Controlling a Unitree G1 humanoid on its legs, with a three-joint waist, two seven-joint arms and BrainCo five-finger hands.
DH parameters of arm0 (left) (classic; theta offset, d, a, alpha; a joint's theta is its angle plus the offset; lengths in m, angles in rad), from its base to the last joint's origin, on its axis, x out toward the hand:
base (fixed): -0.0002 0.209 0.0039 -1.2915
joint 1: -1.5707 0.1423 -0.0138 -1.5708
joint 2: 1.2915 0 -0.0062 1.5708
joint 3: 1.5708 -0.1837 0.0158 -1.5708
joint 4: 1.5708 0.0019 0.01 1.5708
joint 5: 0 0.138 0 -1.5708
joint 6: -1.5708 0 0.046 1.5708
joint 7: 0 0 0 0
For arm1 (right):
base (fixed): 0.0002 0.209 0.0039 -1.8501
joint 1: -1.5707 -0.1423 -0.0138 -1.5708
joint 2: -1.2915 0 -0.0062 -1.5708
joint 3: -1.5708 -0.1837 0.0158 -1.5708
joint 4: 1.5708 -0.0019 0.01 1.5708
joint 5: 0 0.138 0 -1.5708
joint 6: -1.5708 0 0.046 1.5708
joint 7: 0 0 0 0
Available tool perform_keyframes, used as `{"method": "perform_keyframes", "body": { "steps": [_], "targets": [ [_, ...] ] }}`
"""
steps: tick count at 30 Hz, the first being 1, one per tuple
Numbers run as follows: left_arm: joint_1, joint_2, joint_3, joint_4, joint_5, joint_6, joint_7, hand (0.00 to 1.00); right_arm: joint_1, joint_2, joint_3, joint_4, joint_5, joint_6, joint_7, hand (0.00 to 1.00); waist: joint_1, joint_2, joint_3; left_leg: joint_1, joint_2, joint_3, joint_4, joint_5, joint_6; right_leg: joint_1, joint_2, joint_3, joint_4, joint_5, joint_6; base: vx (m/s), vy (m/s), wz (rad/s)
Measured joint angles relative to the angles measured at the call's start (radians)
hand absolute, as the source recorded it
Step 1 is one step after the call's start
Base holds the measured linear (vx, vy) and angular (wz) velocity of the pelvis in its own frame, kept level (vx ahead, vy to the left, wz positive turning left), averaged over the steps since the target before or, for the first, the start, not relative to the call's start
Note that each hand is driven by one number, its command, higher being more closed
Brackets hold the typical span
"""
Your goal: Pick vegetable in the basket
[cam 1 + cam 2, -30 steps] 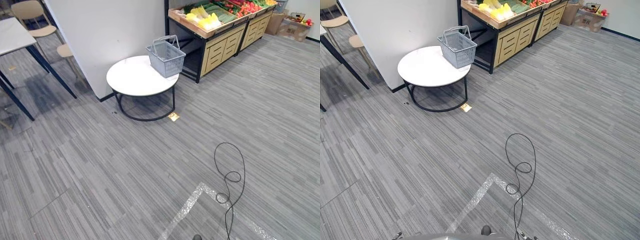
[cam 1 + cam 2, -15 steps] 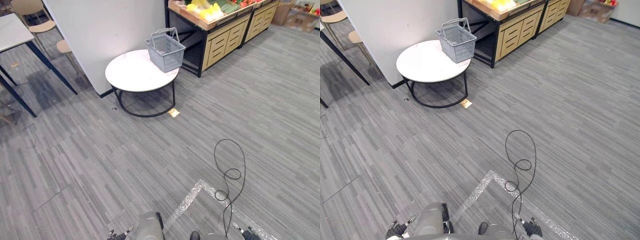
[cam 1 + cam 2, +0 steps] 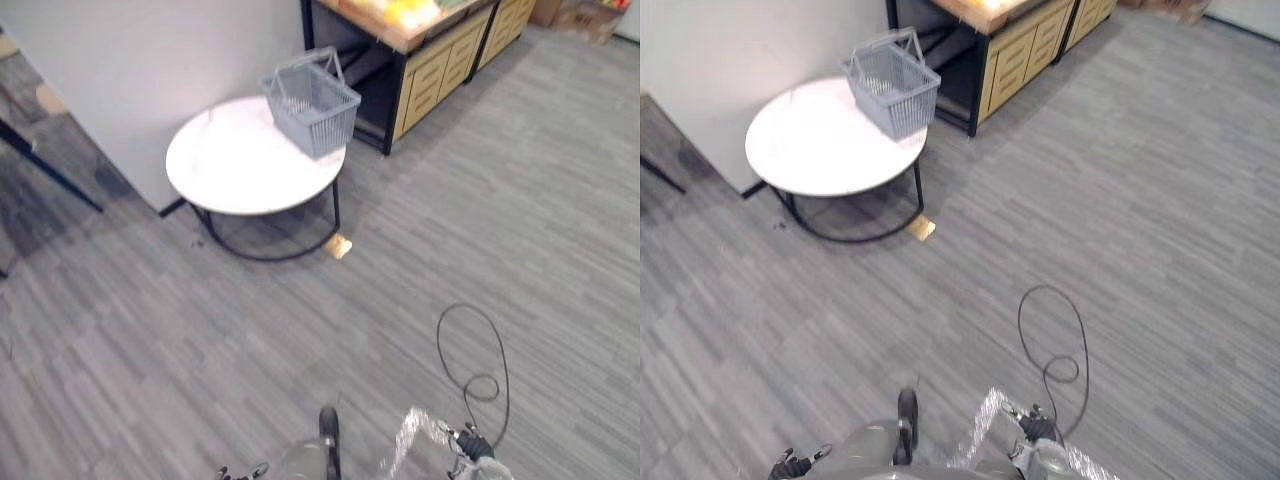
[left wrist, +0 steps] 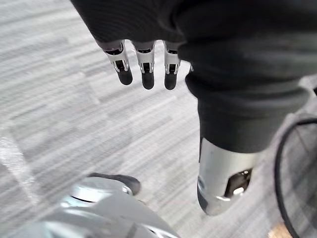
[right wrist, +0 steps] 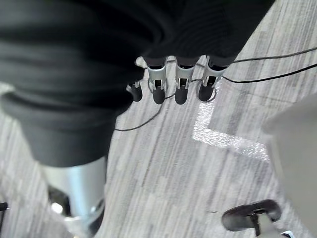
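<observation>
A grey plastic basket with its handles raised stands on the far right edge of a round white table; nothing shows inside it. Behind it, yellow vegetables lie on a wooden stand at the top of the view. Both hands hang low over the carpet, far from the table. My left hand has straight fingers and holds nothing, and it also shows at the bottom edge. My right hand is likewise open and empty, low at the right.
A pale wall panel rises just behind the table. The stand has drawer fronts facing the aisle. A small tan tag lies by the table's black frame, and silver tape marks the carpet near me. A dark table leg slants at far left.
The camera has moved forward and dipped: table and basket appear larger and nearer, and most of the vegetable stand has slid off the top. Both hands are still in view at the bottom edge.
</observation>
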Motion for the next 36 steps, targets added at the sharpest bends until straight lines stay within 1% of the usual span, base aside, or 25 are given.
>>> {"method": "perform_keyframes", "body": {
  "steps": [2,3,4,5,7,8,10,12,13,14,15,16,17,18,19,20,22,25,28,29,30,31,32,34,36],
  "targets": [
    [-0.004,0.006,-0.016,-0.009,0.004,0.001,-0.001,0.0,0.009,-0.013,-0.002,-0.002,0.0,-0.001,0.007,0.0,-0.02,0.005,0.004,0.102,-0.002,0.004,-0.012,-0.06,0.003,-0.101,-0.035,-0.08,0.197,-0.045,-0.071,0.52,0.144,-0.25],
    [-0.017,0.004,-0.018,-0.01,0.004,0.001,-0.001,0.0,0.014,-0.014,-0.03,-0.009,0.001,-0.004,0.007,0.0,-0.028,0.011,0.008,0.169,-0.001,0.005,-0.034,-0.087,0.005,-0.167,-0.045,-0.129,0.246,-0.084,-0.13,0.45,0.052,-0.15],
    [-0.041,0.005,-0.026,-0.011,0.004,0.002,-0.001,0.0,0.016,-0.016,-0.059,-0.027,0.004,-0.008,0.005,0.0,-0.041,0.013,0.016,0.228,0.0,0.003,-0.052,-0.107,0.005,-0.217,-0.051,-0.181,0.218,-0.156,-0.167,0.45,0.026,-0.04],
    [-0.051,0.004,-0.026,-0.011,0.002,0.002,0.0,0.0,0.016,-0.015,-0.073,-0.033,0.003,-0.008,0.005,0.0,-0.049,0.013,0.018,0.251,0.002,0.002,-0.057,-0.116,0.003,-0.236,-0.055,-0.21,0.181,-0.185,-0.181,0.45,-0.026,0.22],
    [-0.102,-0.026,-0.02,-0.038,-0.002,0.0,0.008,0.0,0.023,-0.02,-0.128,-0.044,0.003,-0.008,0.004,0.0,-0.075,0.024,0.03,0.316,0.014,-0.028,-0.056,-0.17,-0.019,-0.29,-0.071,-0.32,-0.098,-0.216,-0.205,0.45,-0.082,0.46],
    [-0.107,-0.037,-0.017,-0.045,-0.003,0.0,0.008,0.0,0.03,-0.02,-0.141,-0.047,0.003,-0.008,0.003,0.0,-0.076,0.029,0.032,0.33,0.019,-0.037,-0.055,-0.182,-0.025,-0.293,-0.071,-0.339,-0.185,-0.213,-0.204,0.5,-0.132,0.55],
    [-0.145,-0.072,-0.011,-0.07,-0.004,-0.004,0.009,0.0,0.062,-0.016,-0.184,-0.054,0.004,-0.001,0.001,0.0,-0.075,0.04,0.038,0.378,0.053,-0.066,-0.059,-0.231,-0.073,-0.297,-0.06,-0.359,-0.589,-0.143,-0.184,0.59,-0.196,0.5],
    [-0.154,-0.086,-0.002,-0.067,-0.005,-0.003,0.009,0.0,0.087,-0.008,-0.196,-0.052,0.003,0.003,-0.002,0.0,-0.076,0.039,0.041,0.417,0.084,-0.083,-0.061,-0.265,-0.117,-0.299,-0.049,-0.335,-0.783,-0.085,-0.174,0.75,-0.311,0.43],
    [-0.15,-0.094,0.012,-0.066,-0.005,-0.002,0.01,0.0,0.108,0.002,-0.194,-0.052,0.002,0.008,-0.002,0.0,-0.076,0.035,0.044,0.447,0.107,-0.089,-0.06,-0.281,-0.138,-0.29,-0.046,-0.317,-0.822,-0.065,-0.172,0.86,-0.389,0.35],
    [-0.148,-0.103,0.023,-0.064,-0.005,-0.001,0.01,0.0,0.112,0.003,-0.198,-0.053,0.004,0.014,-0.001,0.0,-0.076,0.037,0.048,0.464,0.126,-0.098,-0.051,-0.283,-0.14,-0.291,-0.04,-0.315,-0.786,0.009,-0.175,0.86,-0.432,0.32],
    [-0.142,-0.114,0.027,-0.051,-0.005,-0.002,0.01,0.0,0.112,-0.006,-0.197,-0.054,0.003,0.021,-0.001,0.0,-0.081,0.063,0.055,0.461,0.163,-0.115,0.001,-0.272,-0.152,-0.319,-0.027,-0.315,-0.669,0.03,-0.179,0.56,-0.311,0.2],
    [-0.142,-0.127,0.027,-0.037,-0.005,-0.002,0.009,0.0,0.111,-0.012,-0.197,-0.054,0.003,0.021,-0.001,0.0,-0.079,0.074,0.061,0.459,0.186,-0.13,0.052,-0.247,-0.162,-0.33,-0.016,-0.311,-0.589,0.018,-0.207,0.7,-0.419,0.12],
    [-0.135,-0.147,0.029,-0.023,-0.007,-0.001,0.009,0.0,0.107,-0.026,-0.196,-0.051,0.002,0.021,-0.001,0.0,-0.076,0.099,0.056,0.44,0.222,-0.143,0.127,-0.214,-0.171,-0.329,0.011,-0.322,-0.533,-0.042,-0.244,0.57,-0.347,-0.04],
    [-0.132,-0.151,0.036,-0.021,-0.008,-0.003,0.008,0.0,0.098,-0.034,-0.196,-0.049,0.002,0.023,-0.001,0.0,-0.074,0.113,0.05,0.39,0.251,-0.162,0.236,-0.159,-0.166,-0.319,0.029,-0.343,-0.505,-0.086,-0.252,0.85,-0.482,0.01],
    [-0.134,-0.144,0.04,-0.015,-0.008,-0.001,0.007,0.0,0.088,-0.04,-0.182,-0.046,0.001,0.023,-0.001,0.0,-0.082,0.121,0.05,0.294,0.285,-0.183,0.433,-0.021,-0.156,-0.278,0.046,-0.364,-0.498,-0.135,-0.263,0.71,-0.361,0.16],
    [-0.135,-0.14,0.043,-0.01,-0.009,-0.002,0.007,0.0,0.089,-0.05,-0.166,-0.044,0.001,0.022,-0.003,0.0,-0.084,0.121,0.057,0.19,0.336,-0.184,0.638,0.099,-0.171,-0.203,0.076,-0.386,-0.535,-0.164,-0.278,0.85,-0.387,0.17],
    [-0.137,-0.122,0.051,-0.009,-0.012,-0.004,0.006,0.0,0.092,-0.064,-0.135,-0.038,0.001,0.026,-0.007,0.0,-0.072,0.121,0.068,0.105,0.391,-0.115,0.863,0.037,-0.165,-0.073,0.112,-0.389,-0.604,-0.172,-0.291,0.72,-0.276,-0.02],
    [-0.134,-0.101,0.064,-0.01,-0.012,-0.004,0.006,0.0,0.081,-0.07,-0.098,-0.037,0.0,0.025,-0.017,0.0,-0.065,0.089,0.08,-0.024,0.346,-0.006,0.91,-0.099,-0.163,0.129,0.115,-0.384,-0.752,-0.172,-0.291,0.54,-0.163,-0.04],
    [-0.127,-0.095,0.066,-0.03,-0.036,-0.008,0.007,0.0,0.054,-0.076,-0.093,-0.039,0.001,0.023,-0.017,0.0,-0.023,0.088,0.08,-0.14,0.277,0.092,0.684,-0.153,-0.162,0.217,0.11,-0.378,-0.836,-0.177,-0.279,0.39,-0.016,-0.31],
    [-0.128,-0.095,0.062,-0.035,-0.044,-0.009,0.006,0.0,0.053,-0.076,-0.085,-0.041,0.001,0.022,-0.017,0.0,-0.017,0.086,0.081,-0.149,0.261,0.117,0.606,-0.149,-0.158,0.235,0.106,-0.38,-0.844,-0.186,-0.26,0.4,0.069,-0.25],
    [-0.126,-0.096,0.054,-0.035,-0.045,-0.01,0.007,0.0,0.043,-0.077,-0.061,-0.048,0.001,0.021,-0.015,0.0,-0.016,0.089,0.081,-0.15,0.228,0.168,0.422,-0.098,-0.131,0.272,0.106,-0.389,-0.86,-0.216,-0.216,0.42,0.108,0.02],
    [-0.118,-0.103,0.04,-0.024,-0.044,-0.008,0.007,0.0,0.039,-0.083,-0.038,-0.053,0.001,0.02,-0.009,0.0,-0.018,0.119,0.068,-0.146,0.212,0.202,0.244,0.039,-0.117,0.302,0.132,-0.403,-0.871,-0.246,-0.193,0.43,0.128,0.17],
    [-0.117,-0.103,0.032,-0.022,-0.045,-0.008,0.006,0.0,0.037,-0.089,-0.031,-0.052,0.001,0.021,-0.008,0.0,-0.018,0.125,0.065,-0.143,0.207,0.229,0.201,0.056,-0.002,0.318,0.142,-0.407,-0.872,-0.266,-0.185,0.41,0.139,0.6],
    [-0.123,-0.064,0.023,-0.027,-0.044,-0.008,0.004,0.0,0.02,-0.057,0.018,-0.049,-0.002,0.021,0.007,0.0,-0.015,0.036,0.037,-0.127,0.112,0.259,0.105,0.062,0.008,0.327,0.089,-0.412,-0.891,-0.279,-0.184,0.44,0.118,0.73],
    [-0.124,-0.056,0.03,-0.031,-0.044,-0.007,0.005,0.0,-0.023,-0.049,0.021,-0.046,-0.005,0.02,0.015,0.0,-0.001,0.021,0.039,-0.127,0.084,0.266,0.091,0.056,0.033,0.331,0.074,-0.406,-0.909,-0.243,-0.172,0.3,0.073,0.35]
  ]
}}
